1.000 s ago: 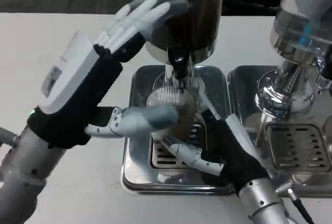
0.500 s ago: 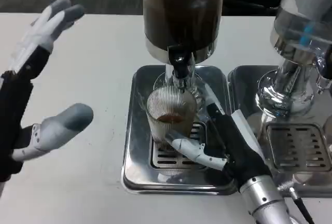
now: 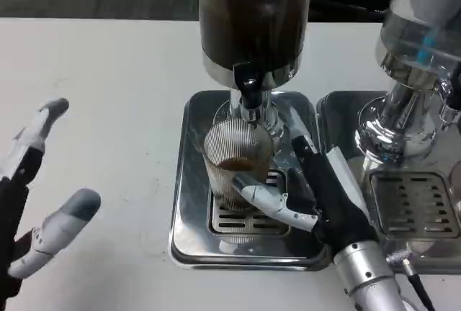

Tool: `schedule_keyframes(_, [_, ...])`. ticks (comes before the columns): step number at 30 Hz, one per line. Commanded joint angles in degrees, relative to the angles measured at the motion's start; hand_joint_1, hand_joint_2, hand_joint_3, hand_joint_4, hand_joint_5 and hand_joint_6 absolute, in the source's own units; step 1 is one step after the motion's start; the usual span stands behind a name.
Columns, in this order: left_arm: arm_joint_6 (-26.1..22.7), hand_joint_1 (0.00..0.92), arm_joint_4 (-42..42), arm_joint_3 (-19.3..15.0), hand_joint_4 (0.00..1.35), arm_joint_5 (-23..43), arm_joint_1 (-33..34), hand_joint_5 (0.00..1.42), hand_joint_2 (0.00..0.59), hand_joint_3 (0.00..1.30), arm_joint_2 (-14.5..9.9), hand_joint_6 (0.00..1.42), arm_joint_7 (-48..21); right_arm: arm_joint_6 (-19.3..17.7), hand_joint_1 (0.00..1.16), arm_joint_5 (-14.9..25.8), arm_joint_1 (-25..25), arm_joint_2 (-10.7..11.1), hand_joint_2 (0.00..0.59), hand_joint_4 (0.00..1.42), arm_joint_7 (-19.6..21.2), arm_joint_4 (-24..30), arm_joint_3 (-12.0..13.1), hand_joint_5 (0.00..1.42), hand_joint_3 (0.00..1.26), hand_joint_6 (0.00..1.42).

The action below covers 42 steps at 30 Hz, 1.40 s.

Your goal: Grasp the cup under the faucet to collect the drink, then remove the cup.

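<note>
A ribbed clear cup with a little brown drink in its bottom stands on the steel drip tray, right under the black faucet of the dark drink dispenser. My right hand stands open around the cup's right side, thumb across the front near the base, fingers reaching behind it. My left hand hovers open at the far left over the white table, fingers spread, well away from the cup.
A second dispenser with a chrome base and its own drip tray stands to the right, close to my right forearm. Bare white table stretches to the left of the trays.
My left hand has pulled back from the dispenser's faucet to the lower left edge. The right hand still stands open around the cup under the faucet, with drink now showing in it.
</note>
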<state>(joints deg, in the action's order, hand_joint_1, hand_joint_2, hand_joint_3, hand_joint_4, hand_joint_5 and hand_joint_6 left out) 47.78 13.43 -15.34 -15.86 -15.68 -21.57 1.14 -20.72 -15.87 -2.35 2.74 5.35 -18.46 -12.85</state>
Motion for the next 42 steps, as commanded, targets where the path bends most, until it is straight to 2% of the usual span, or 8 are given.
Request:
schedule_keyframes(1, [1.63,0.0,4.21,0.96,0.0,-1.43,0.04,0.03,0.111,0.06,-0.03,0.0,2.3,-3.02,0.68,0.97,-1.02,-0.6,0.193,0.0,0.31,-2.26,0.53,0.0,0.0,0.0])
schedule_keyframes(11, [1.99,0.0,10.01,4.29,0.0,-3.61,0.45,0.0,0.112,0.03,-0.79,0.0,3.75,-4.45,0.68,0.54,-1.6,-0.86,0.192,0.0,-0.45,-3.6,0.01,0.0,0.0,0.0])
schedule_keyframes(17, [2.07,0.0,9.42,5.71,0.0,-3.56,0.29,0.0,0.112,0.01,-0.74,0.0,4.16,-3.92,0.68,1.85,-1.22,-1.15,0.19,0.0,-2.3,-4.18,0.01,0.0,0.0,0.0])
schedule_keyframes(35, [1.15,0.0,6.47,6.92,0.0,-1.51,-0.68,0.0,0.114,0.01,-0.77,0.0,3.38,-5.41,0.7,1.55,-5.79,-2.5,0.193,0.0,-1.65,-12.3,0.39,0.0,0.0,0.0])
schedule_keyframes(42, [1.09,0.0,7.13,6.61,0.0,-1.14,-0.83,0.0,0.114,0.02,-0.84,0.0,3.66,-5.86,0.7,1.27,-6.94,-2.82,0.195,0.0,-2.04,-13.95,-0.3,0.0,0.0,0.0])
